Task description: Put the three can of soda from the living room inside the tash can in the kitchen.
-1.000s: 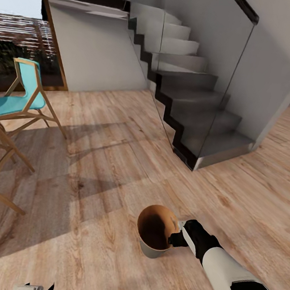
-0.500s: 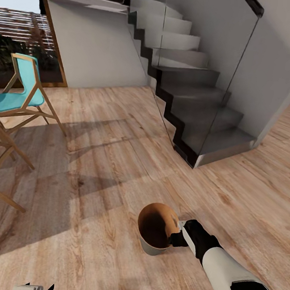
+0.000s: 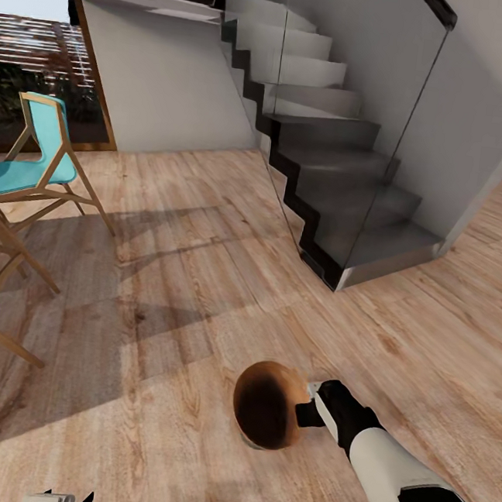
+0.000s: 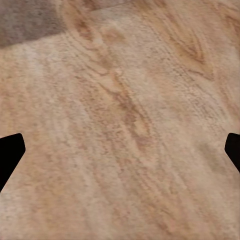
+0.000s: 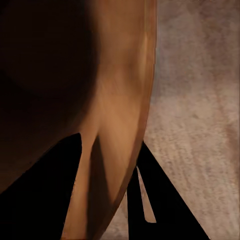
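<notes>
At the far left stood a turquoise chair (image 3: 28, 171) with a wooden frame, beside a large window (image 3: 34, 63), well away from anything we were handling. Our left gripper (image 4: 120, 150) pointed down at bare wood plank floor (image 4: 125, 100); its two dark fingertips sat at opposite edges of the left wrist view, so its jaws were spread wide and held nothing, free for a can when one came within reach. No soda can was visible.

Near the middle of the head view, low over the floor, was the trash can (image 3: 267, 403), tipped so that its glossy copper-brown mouth faced us. Our right gripper (image 3: 313, 402) held it by the right-hand rim, one finger inside against the copper wall (image 5: 115, 115) and one outside, the jaws clenched on that wall. We judge the rim pinch was chosen to carry the bin one-handed while driving. Behind it, to the right, rose a grey staircase (image 3: 344, 184) with a glass balustrade.
</notes>
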